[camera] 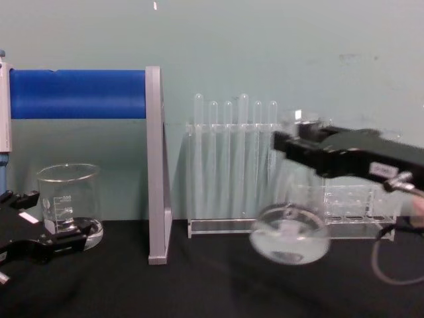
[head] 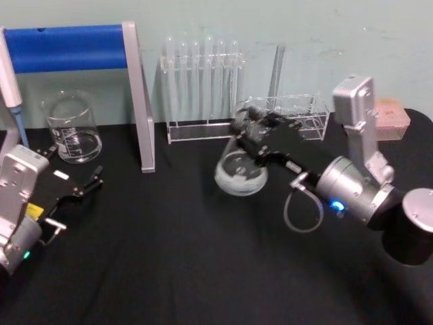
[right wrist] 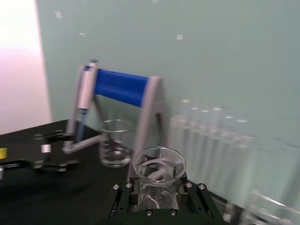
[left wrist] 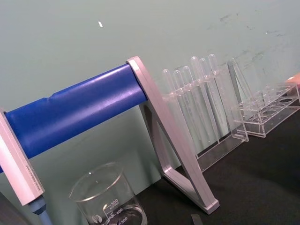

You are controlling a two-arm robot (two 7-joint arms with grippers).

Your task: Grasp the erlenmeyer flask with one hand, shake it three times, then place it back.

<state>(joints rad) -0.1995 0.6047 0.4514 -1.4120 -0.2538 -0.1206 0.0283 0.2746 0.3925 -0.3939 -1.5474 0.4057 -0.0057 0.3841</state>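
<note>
1. your right gripper [head: 249, 130] reaches in from the right side, and its fingers [right wrist: 196, 199] are clenched on the narrow neck of the erlenmeyer flask [head: 241, 172], just under the flared rim.
2. the flask hangs base-down from the fingers, with its long axis strongly tilted from upright. its wide round base sits low in front of the test tube rack [head: 203, 88]. it looks just clear of the black counter [head: 176, 257], though contact cannot be ruled out.
3. the relation to hold in mind: the heavy base lies below the fingers, so any shake swings that end. bare counter lies right beneath it for the set-down.
4. the flask is clear, smooth glass with a conical wall. the fingers are flat, hard and black, so judge the grip as liable to slip if you jerk it.
5. your left gripper [head: 74, 169] rests low at the left beside the glass beaker [head: 71, 128]. its fingers are released and it is well apart from the flask, so the right arm is the nearer one.
</note>
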